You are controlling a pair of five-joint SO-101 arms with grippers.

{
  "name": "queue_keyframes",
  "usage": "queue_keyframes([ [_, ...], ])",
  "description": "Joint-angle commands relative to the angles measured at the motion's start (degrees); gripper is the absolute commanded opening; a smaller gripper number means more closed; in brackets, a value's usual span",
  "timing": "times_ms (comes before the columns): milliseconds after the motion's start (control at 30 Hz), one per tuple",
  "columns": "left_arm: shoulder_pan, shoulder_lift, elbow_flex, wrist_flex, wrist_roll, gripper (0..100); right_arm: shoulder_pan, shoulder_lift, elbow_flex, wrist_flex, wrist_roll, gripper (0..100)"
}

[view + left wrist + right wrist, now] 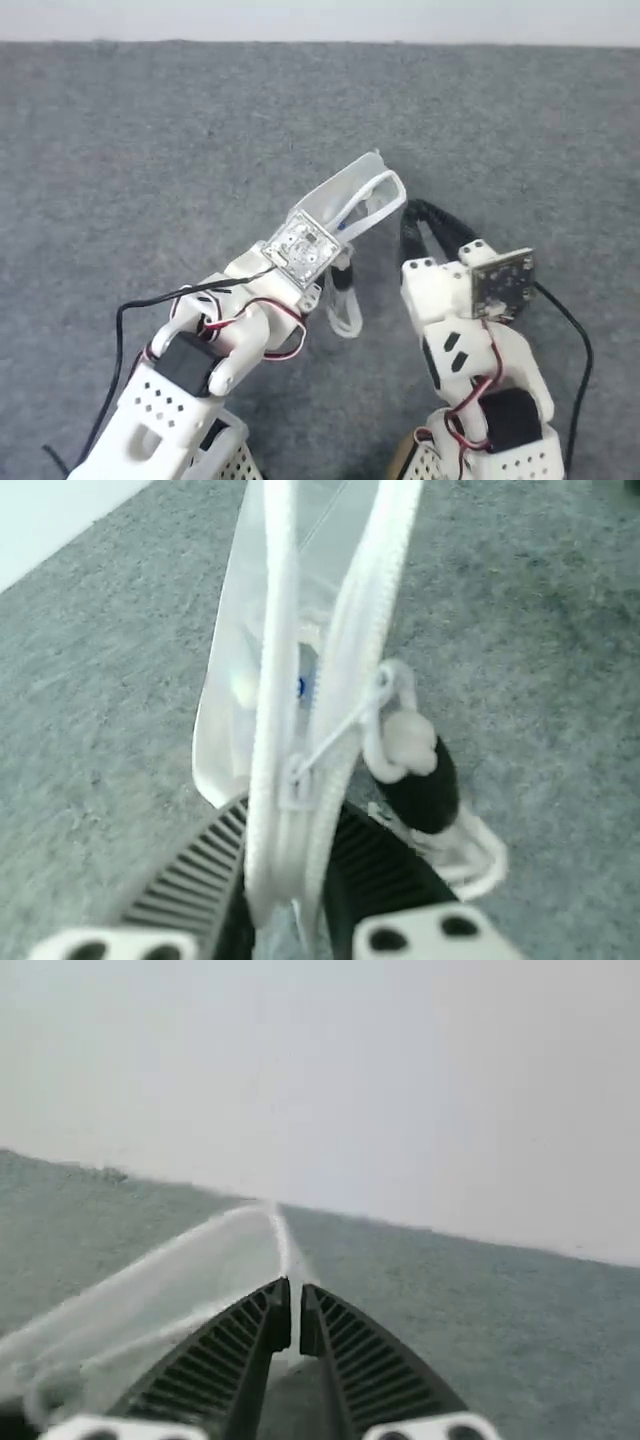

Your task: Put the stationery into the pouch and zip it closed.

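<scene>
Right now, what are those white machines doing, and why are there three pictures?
These are robots: a left arm and a right arm at a grey table. One picture looks down from above; the other two come from little cameras on each arm's wrist. The left arm's tool pinches a clear pouch with a white zip and holds it up. The right arm's tool looks closed but empty, just beside the pouch's far end. A white loop dangles from the pouch.

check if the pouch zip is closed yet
Not fully: on the pouch in the left pincer, the two zipper tracks part beyond the slider.
</scene>
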Motion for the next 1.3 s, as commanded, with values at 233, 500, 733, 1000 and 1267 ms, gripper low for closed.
queue_keyframes([
  [233,-4.75,-0.70,-0.57,-3.60,3.69,1,-16.48,-0.40,-5.63,14.11,2.90,16.9],
  [500,-4.48,-0.70,-0.57,-3.60,3.69,1,-19.21,-0.40,3.25,3.74,4.92,16.9],
  [733,-4.40,-0.70,-0.48,-3.60,3.69,1,-20.18,-0.31,5.27,0.92,4.92,16.9],
  [1000,-4.40,-0.70,-0.48,-3.52,3.69,1,-22.11,5.49,5.63,-2.42,4.92,16.9],
  [1267,-4.40,-0.70,-0.48,-3.43,3.69,1,-21.93,17.98,1.93,-8.66,4.92,16.9],
])
